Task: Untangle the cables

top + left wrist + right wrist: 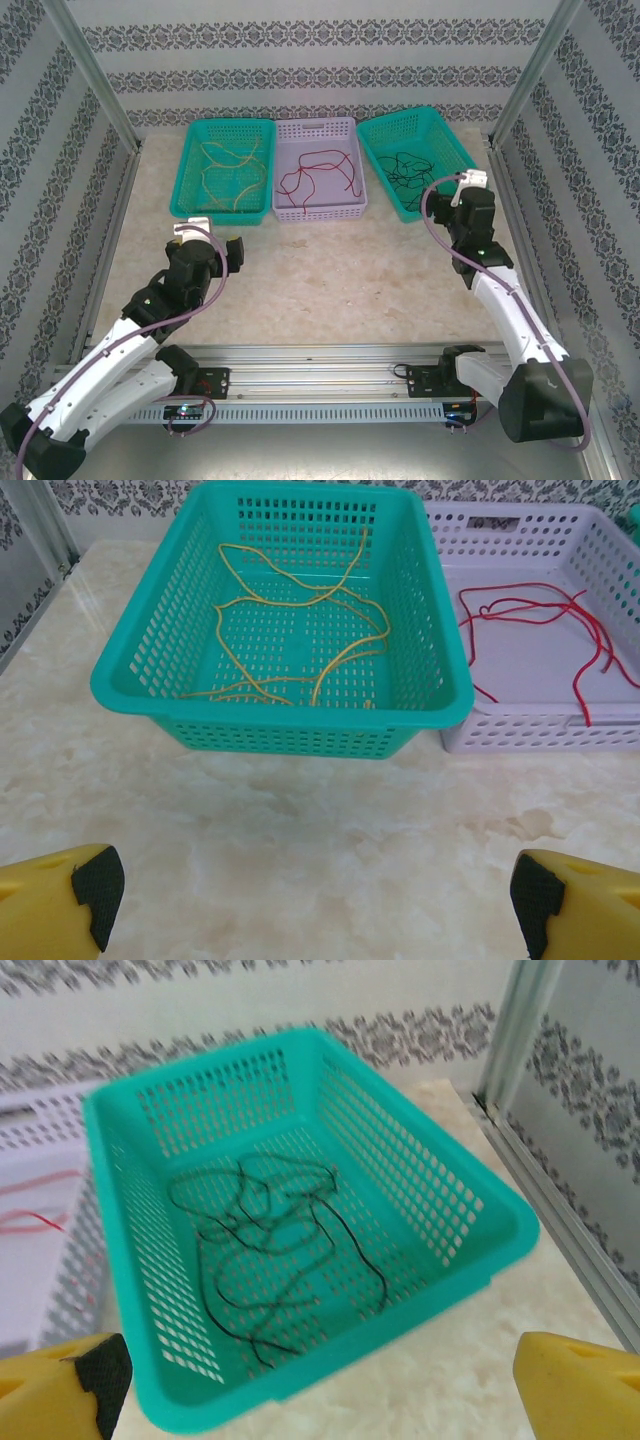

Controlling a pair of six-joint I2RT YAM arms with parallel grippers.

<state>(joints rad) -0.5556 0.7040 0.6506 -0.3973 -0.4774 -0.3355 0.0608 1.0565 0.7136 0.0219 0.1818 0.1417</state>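
Top view, table (320, 280) seen from above. Three baskets stand in a row across the far edge. The teal basket at 11 o'clock (183, 190) holds the yellow cable (300, 630). The lavender basket at 12 o'clock (360, 190) holds the red cable (318, 175). The teal basket at 1 o'clock (385, 170) holds the black cable (270, 1230).

No colour crosses another, so separation appears complete. Each strand lies in loose loops. The black one is the most bunched, and it cannot be told whether it is knotted.

The left gripper (316, 892), at 8 o'clock, and the right gripper (320, 1375), at 3 o'clock, each face their nearest basket, fingers spread wide and carrying nothing. Little seems left, at most straightening.
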